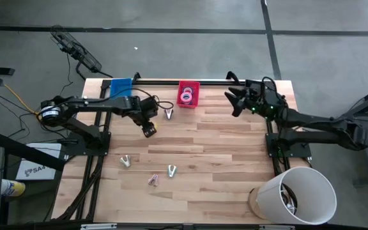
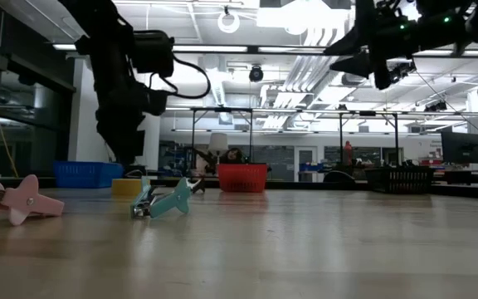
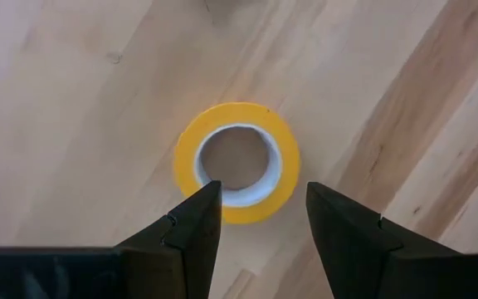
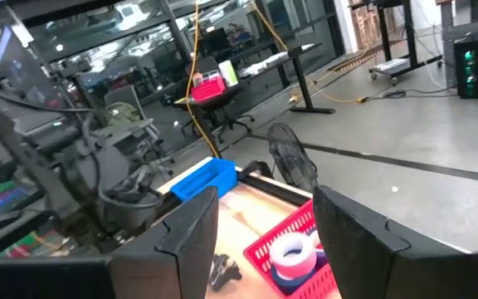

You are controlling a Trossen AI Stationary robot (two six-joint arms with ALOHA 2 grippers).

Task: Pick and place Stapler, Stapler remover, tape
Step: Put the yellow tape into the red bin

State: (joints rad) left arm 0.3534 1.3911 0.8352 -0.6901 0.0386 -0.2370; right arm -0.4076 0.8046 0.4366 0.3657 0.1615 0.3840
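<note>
A yellow tape roll (image 3: 237, 162) lies flat on the wooden table (image 1: 222, 160), and my left gripper (image 3: 262, 203) hangs open just above it, fingers pointing down, one to each side of the roll's near rim. The low view shows the yellow tape roll (image 2: 127, 187) under my left gripper (image 2: 129, 164). A red basket (image 1: 188, 94) at the far edge holds pink and blue rolls (image 4: 293, 249). Several staple removers lie about: one (image 1: 169, 114) near the basket, a teal one (image 2: 160, 201), a pink one (image 1: 153, 180). My right gripper (image 1: 235, 102) is raised and open to the right of the basket. No stapler is in view.
A blue bin (image 1: 120, 86) stands at the far left beside the red basket. A white bucket (image 1: 296, 195) sits off the table's near right corner. One more staple remover lies toward the near edge. A black basket stands at the table's far right.
</note>
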